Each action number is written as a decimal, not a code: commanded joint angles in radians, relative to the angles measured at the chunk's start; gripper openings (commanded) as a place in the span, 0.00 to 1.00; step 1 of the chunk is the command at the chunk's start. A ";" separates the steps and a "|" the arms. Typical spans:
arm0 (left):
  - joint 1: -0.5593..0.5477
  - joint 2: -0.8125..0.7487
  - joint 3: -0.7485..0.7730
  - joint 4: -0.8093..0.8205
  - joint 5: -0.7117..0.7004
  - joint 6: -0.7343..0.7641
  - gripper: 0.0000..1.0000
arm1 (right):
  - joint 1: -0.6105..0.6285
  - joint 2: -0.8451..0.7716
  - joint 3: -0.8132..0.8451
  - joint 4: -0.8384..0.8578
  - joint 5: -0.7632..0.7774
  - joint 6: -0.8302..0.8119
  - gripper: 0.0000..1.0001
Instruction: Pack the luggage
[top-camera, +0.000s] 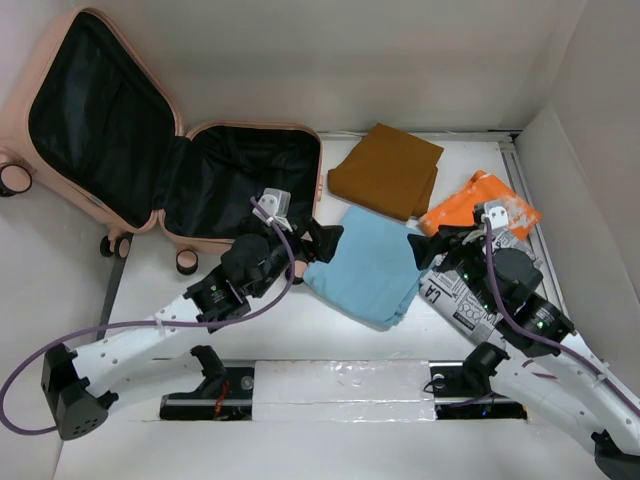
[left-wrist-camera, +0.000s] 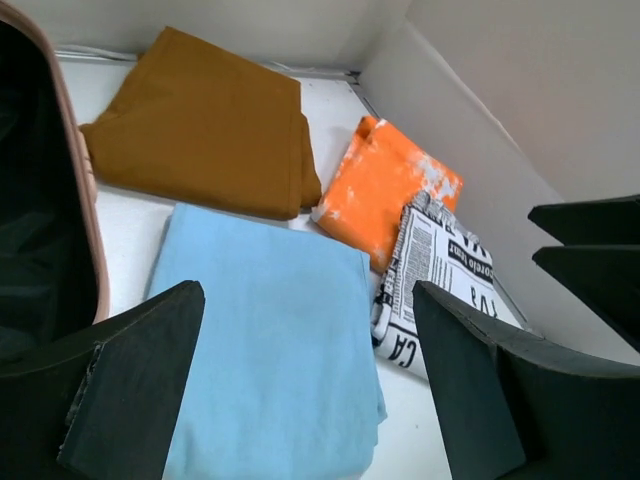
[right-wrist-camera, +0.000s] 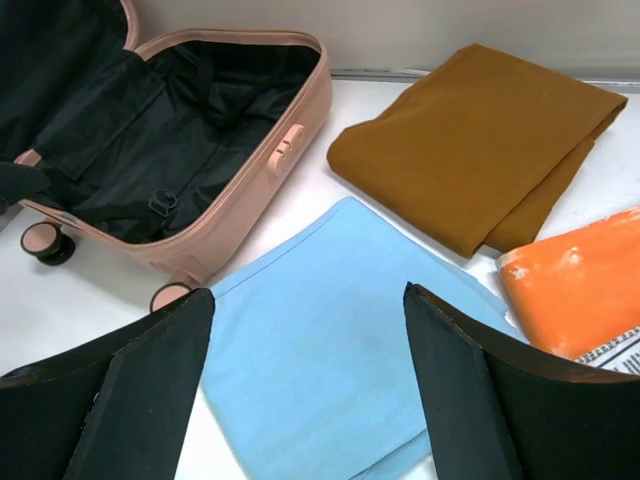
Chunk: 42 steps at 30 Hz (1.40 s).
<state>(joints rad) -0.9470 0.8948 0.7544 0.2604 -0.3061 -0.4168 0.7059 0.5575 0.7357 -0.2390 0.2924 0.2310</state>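
Now left gripper (top-camera: 325, 243) and right gripper (top-camera: 423, 250), both spread wide, flank the folded light-blue cloth (top-camera: 365, 265) beside the open peach-pink hard-shell suitcase (right-wrist-camera: 250, 215).

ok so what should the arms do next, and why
Probably lower the left gripper onto the near edge of the light blue cloth and close on it. Both it and the right gripper are open and hold nothing. The luggage lies open showing only black lining, and of the folded cloths this one lies nearest to it, right beside that gripper.
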 joint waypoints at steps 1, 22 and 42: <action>-0.001 0.016 0.033 0.042 0.071 -0.017 0.81 | -0.006 -0.013 -0.009 0.003 0.022 0.016 0.82; -0.420 0.346 -0.006 -0.478 -0.258 -0.811 0.68 | -0.006 -0.013 -0.028 -0.042 0.041 0.053 0.55; -0.290 0.694 0.073 -0.526 -0.271 -1.312 0.77 | -0.006 -0.033 -0.104 0.004 -0.120 0.073 0.66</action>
<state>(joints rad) -1.2972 1.5627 0.8219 -0.2642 -0.5472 -1.6360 0.7055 0.5484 0.6495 -0.2825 0.2123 0.2859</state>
